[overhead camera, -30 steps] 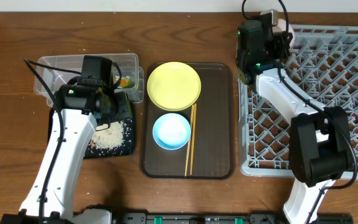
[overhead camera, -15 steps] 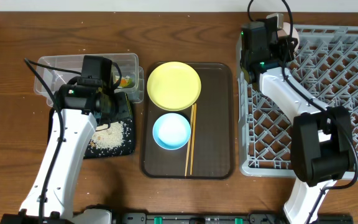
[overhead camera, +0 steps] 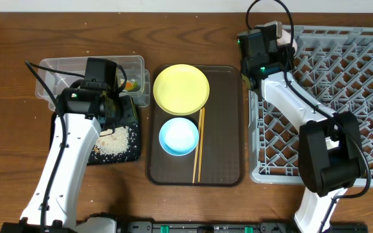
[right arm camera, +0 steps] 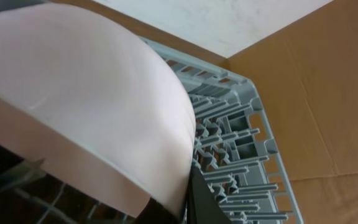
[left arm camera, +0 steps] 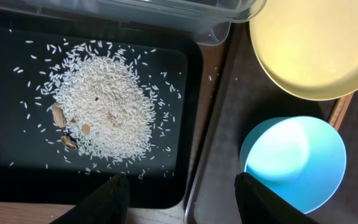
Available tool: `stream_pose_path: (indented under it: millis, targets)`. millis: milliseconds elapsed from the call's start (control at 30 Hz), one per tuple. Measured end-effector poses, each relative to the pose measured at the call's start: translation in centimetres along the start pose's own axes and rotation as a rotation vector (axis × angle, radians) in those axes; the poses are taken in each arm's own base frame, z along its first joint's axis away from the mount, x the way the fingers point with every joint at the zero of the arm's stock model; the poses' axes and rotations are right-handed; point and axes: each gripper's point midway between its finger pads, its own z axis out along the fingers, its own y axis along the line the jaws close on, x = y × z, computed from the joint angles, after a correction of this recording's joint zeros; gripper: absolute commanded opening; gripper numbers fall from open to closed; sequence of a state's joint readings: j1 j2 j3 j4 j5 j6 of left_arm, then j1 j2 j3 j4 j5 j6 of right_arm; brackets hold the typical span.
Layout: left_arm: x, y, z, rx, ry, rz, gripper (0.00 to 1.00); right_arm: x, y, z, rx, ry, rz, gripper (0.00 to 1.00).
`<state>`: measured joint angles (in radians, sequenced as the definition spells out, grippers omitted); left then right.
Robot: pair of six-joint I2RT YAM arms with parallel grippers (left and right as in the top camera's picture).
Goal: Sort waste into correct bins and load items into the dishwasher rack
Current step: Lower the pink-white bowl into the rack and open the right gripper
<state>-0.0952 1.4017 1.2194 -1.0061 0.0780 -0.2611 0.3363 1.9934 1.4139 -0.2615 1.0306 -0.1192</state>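
Likely a test lab: dishwasher rack (overhead camera: pixel 368 77) on wooden table (overhead camera: pixel 5 162).

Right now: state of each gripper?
Left gripper: open, holding nothing.
Right gripper: shut on the pale pink bowl.

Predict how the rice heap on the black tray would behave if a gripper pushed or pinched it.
The rice is a loose heap of separate grains, so a push would probably spread it, not slide it whole. Stray grains lie scattered over the black tray, so pinching would likely lift few.
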Motion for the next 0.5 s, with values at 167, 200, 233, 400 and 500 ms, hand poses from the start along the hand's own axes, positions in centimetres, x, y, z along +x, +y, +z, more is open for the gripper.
stream_pose_path:
  millis: [167,200,233,400,500]
  targets:
    - [0.0,0.0,0.0,0.0,0.0,0.0,0.58,1.3,1.0,-1.1,-0.018,0.033,-0.061,0.01]
    - [0.0,0.0,0.0,0.0,0.0,0.0,0.58,1.7,1.2,-1.3,-0.027,0.044,-0.074,0.01]
    - [0.0,0.0,0.0,0.0,0.0,0.0,0.58,2.2,1.4,-1.5,-0.029,0.057,-0.087,0.01]
    - [0.0,0.0,0.0,0.0,0.0,0.0,0.58,4.7,2.2,-2.3,-0.068,0.132,-0.067,0.1]
    - [0.0,0.0,0.0,0.0,0.0,0.0,0.58,5.6,3.4,-2.6,-0.139,0.169,-0.039,0.13]
